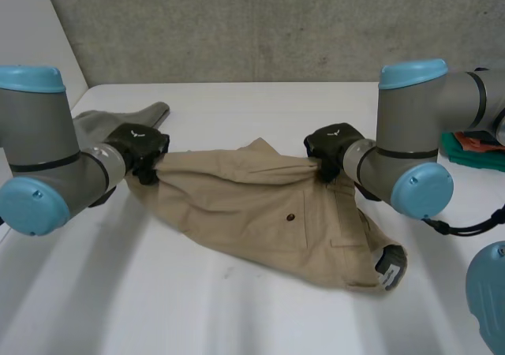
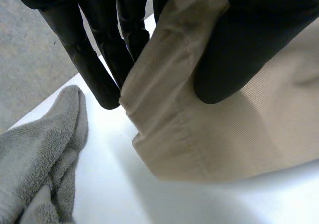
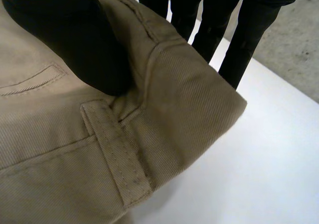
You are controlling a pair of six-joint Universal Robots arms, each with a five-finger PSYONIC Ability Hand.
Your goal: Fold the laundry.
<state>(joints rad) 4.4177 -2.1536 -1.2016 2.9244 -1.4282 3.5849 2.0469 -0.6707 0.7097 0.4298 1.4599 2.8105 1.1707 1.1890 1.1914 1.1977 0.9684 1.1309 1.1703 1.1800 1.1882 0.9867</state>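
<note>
While the left hand pinched one end and the right hand the waistband, the soft, limp tan twill trousers sagged onto the white bench.

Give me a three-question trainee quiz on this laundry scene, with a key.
1. True or false: the left hand pinches an edge of the khaki garment.
2. What lies beside the left hand? A) grey towel B) red sock C) blue shirt
3. Fill in: the belt loop sits next to the ___ hand's thumb.
Key: 1 true; 2 A; 3 right hand.
</note>
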